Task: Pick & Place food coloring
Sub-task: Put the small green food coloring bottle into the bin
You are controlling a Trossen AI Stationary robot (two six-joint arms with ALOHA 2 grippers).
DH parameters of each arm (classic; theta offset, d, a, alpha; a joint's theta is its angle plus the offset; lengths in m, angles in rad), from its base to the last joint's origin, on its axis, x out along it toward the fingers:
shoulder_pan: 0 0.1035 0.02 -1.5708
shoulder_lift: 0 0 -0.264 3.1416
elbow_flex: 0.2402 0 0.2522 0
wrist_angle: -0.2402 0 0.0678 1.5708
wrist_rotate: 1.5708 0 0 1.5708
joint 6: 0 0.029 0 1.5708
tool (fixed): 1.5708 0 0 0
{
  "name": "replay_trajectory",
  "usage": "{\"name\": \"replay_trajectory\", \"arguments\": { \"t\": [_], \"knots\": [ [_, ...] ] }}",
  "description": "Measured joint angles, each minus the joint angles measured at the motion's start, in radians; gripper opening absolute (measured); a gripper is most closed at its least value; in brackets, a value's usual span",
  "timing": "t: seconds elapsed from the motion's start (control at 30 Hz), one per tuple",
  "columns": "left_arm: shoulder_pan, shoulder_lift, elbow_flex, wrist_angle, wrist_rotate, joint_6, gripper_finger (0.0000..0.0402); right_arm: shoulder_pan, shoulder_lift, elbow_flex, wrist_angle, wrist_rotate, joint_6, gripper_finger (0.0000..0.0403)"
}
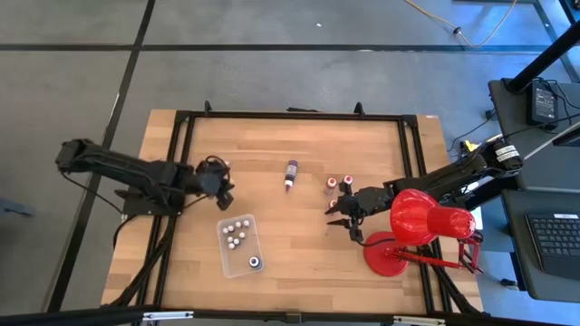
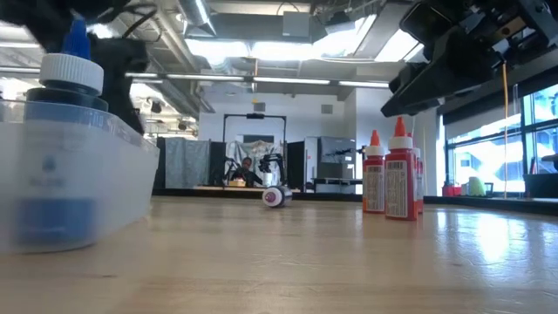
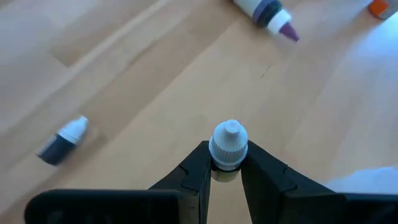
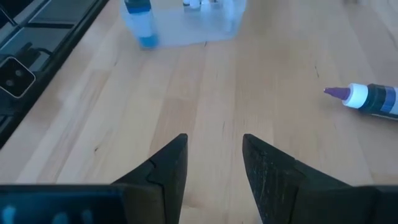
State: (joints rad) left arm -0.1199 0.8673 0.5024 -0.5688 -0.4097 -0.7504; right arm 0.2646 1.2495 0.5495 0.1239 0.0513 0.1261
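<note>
The left end effector (image 3: 225, 177) was clenched on a small white-capped dropper bottle (image 3: 228, 146), gripped just below the cap, and hung above the bench (image 1: 299, 244) beside the clear tray (image 1: 237, 263). The right end effector (image 4: 214, 168) was released, its fingers apart with nothing between them, positioned just beside three upright red bottles (image 1: 339, 184).

Location of the food coloring:
- Several white-capped bottles (image 1: 237, 231) and one dark-bodied bottle (image 1: 256, 263) stood inside the tray.
- A longer purple bottle (image 1: 291, 173) lay on its side near the bench centre.
- The three red bottles stood close together, to the right of the purple one.
- In the left wrist view another small bottle (image 3: 63, 140) appeared to lie on its side, outside the tray.

Handling assessment: the bottles appeared light, rigid enough for a firm pinch, and smooth-walled, so slippage was judged possible. They were narrow and likely to topple if nudged. The recommended hold was across the body just under the cap shoulder. The lying purple bottle would be taken across its mid-body.
</note>
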Motion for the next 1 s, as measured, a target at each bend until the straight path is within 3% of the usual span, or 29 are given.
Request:
{"name": "replay_trajectory", "arguments": {
  "t": [0.43,1.0],
  "knots": [
    [-0.057,0.068,-0.288,0.390,-0.135,-0.093,0.0070,0.000,0.000,0.000,0.032,0.000,-0.003,0.0157],
    [-0.056,0.200,-0.300,0.424,-0.255,-0.082,0.0075,0.000,0.000,0.000,0.032,0.000,-0.025,0.0157]
  ]
}}
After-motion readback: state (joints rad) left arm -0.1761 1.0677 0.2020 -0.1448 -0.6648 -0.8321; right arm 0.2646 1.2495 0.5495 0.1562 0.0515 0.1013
